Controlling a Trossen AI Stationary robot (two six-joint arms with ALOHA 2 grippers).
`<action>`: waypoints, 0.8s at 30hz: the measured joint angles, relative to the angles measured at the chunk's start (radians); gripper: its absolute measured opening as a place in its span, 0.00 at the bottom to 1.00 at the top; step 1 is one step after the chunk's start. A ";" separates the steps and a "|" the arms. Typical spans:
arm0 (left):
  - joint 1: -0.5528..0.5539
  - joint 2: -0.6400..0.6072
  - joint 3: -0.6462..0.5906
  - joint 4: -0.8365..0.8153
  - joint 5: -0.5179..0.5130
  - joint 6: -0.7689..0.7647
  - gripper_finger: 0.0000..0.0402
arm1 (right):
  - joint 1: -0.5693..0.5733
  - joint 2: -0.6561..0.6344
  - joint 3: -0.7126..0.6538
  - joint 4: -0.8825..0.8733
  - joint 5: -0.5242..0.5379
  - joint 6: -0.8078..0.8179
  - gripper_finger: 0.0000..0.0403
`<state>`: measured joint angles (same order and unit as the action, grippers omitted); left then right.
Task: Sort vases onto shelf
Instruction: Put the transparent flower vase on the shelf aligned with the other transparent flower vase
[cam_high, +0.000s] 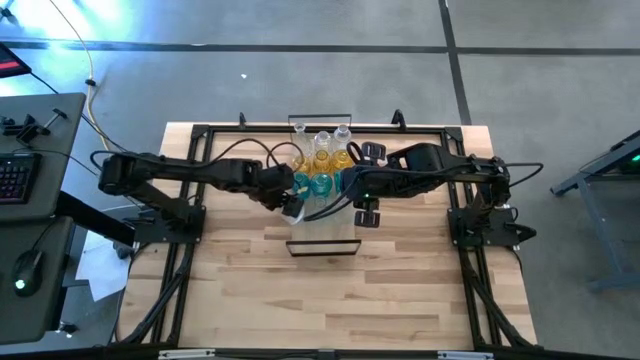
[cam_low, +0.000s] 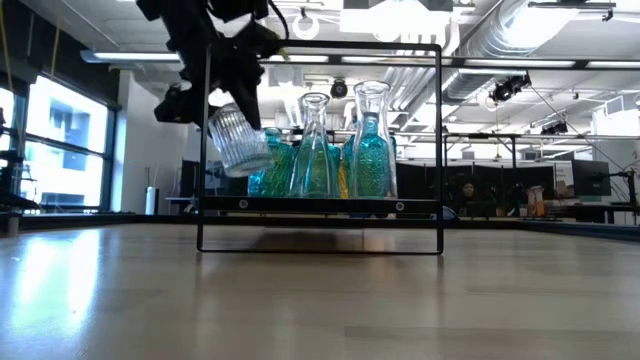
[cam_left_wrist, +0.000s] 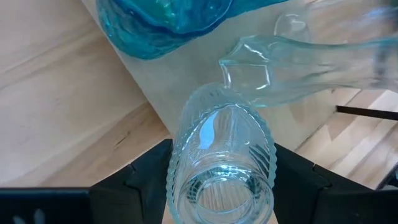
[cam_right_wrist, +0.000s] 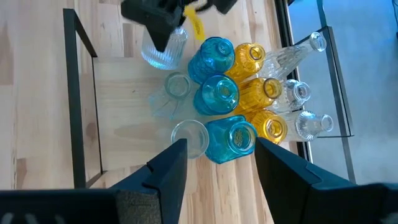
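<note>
Ribbed clear vase (cam_left_wrist: 221, 165), clamped tilted in left gripper (cam_left_wrist: 221, 186), risked toppling crowded shelf (cam_right_wrist: 121, 106) vases; right gripper (cam_right_wrist: 217, 158) hovered open.

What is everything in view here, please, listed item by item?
teal vases: three, teal-blue, in a row in the middle of the shelf
amber vases: three, amber-yellow, beside the teal row
clear vases: five, clear, three beyond the amber row and two on the teal row's other side
ribbed vase: one, clear, tilted and lifted at the shelf's end
shelf: one, light wood with a black frame, at the table's far middle
table: one, light wood
keyboard: one, dark, on a side desk
left gripper: one, dark, shut on the ribbed vase
right gripper: one, dark, open above the vases
</note>
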<state>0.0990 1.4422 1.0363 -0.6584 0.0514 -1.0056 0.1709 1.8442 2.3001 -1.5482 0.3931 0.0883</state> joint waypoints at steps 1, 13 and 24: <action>0.000 0.010 0.000 0.004 0.003 -0.001 0.51 | 0.000 0.000 0.000 0.000 0.000 0.000 0.42; -0.001 0.049 -0.001 0.033 0.025 0.006 0.51 | 0.000 0.000 0.000 -0.004 -0.001 0.007 0.42; -0.001 0.049 -0.001 0.044 0.025 0.020 0.54 | 0.000 0.000 0.000 -0.004 -0.002 0.007 0.42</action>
<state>0.0978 1.4914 1.0355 -0.6144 0.0765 -0.9857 0.1711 1.8442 2.3001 -1.5520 0.3909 0.0956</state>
